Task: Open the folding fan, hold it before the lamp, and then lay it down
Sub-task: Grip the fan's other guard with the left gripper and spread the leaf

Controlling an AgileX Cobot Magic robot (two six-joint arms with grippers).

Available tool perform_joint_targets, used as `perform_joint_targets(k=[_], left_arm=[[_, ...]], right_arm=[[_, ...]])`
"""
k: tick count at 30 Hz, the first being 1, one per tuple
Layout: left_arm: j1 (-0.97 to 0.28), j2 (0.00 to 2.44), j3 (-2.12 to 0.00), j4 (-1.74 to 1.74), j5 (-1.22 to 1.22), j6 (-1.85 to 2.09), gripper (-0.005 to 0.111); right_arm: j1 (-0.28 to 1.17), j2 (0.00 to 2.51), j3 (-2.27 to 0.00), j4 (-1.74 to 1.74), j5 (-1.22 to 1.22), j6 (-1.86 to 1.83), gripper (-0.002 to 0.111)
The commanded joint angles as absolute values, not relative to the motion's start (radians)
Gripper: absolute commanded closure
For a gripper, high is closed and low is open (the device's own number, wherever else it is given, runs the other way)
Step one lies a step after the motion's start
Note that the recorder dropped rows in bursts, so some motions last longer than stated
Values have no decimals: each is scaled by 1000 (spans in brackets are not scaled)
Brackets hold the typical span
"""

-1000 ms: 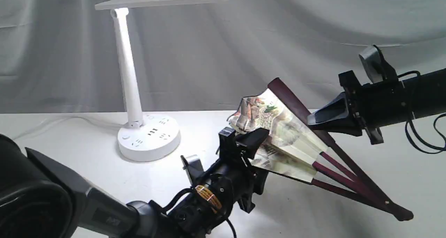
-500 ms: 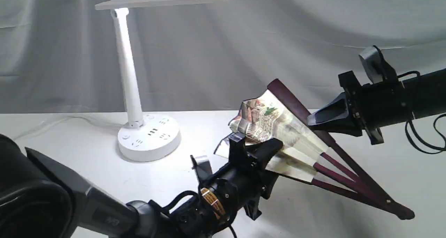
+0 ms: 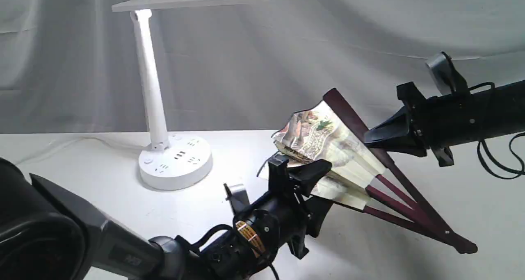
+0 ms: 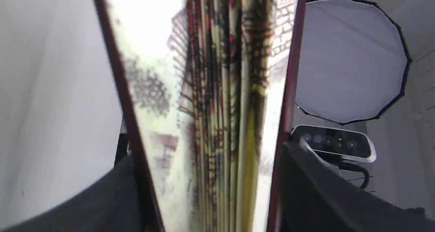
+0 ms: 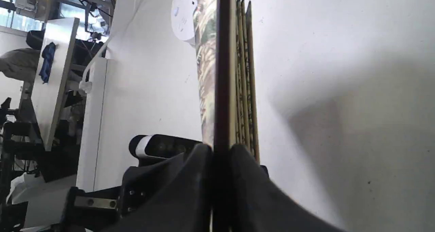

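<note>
The lamp [image 3: 175, 162] is lit and stands at the rear left of the surface [image 3: 74, 177]. The left tool [image 3: 297, 170] is positioned right of the lamp base, with its jaws set wide on either side of the bunched pleats. Whether pressure is applied cannot be determined. The fan [image 3: 328, 149] is held up over the right half of the surface, tilted, with the paper edge toward the lamp and the pivot low near the front right. The right tool [image 3: 371, 138] is clamped on the upper guard.

The opening step is judged to be partly done: a few ribs are spread and the remainder is gathered. Full spreading, presentation before the lamp and laying down remain to be done.

The paper is cream, painted with buildings and greenery, and edged in black. Ribs and guards are dark maroon.
</note>
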State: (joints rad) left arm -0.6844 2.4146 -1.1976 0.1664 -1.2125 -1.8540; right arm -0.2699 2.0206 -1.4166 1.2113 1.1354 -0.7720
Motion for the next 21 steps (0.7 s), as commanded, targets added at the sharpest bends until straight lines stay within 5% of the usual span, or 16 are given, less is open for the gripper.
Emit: perform_joint_targets(k=[1, 6, 16, 21], left_arm=[[-685, 2402, -1204, 129, -1221, -1860, 52], [-685, 2402, -1202, 104, -1221, -1857, 60], [-685, 2402, -1202, 62, -1221, -1857, 107], [-685, 2402, -1202, 64, -1221, -1857, 107]], right_arm=[[-270, 2006, -1414, 1241, 1133, -774, 108], [-270, 2006, -1414, 1269, 1133, -774, 108], [-270, 2006, -1414, 1271, 1141, -776, 108], [-270, 2006, -1414, 1271, 1159, -776, 108]])
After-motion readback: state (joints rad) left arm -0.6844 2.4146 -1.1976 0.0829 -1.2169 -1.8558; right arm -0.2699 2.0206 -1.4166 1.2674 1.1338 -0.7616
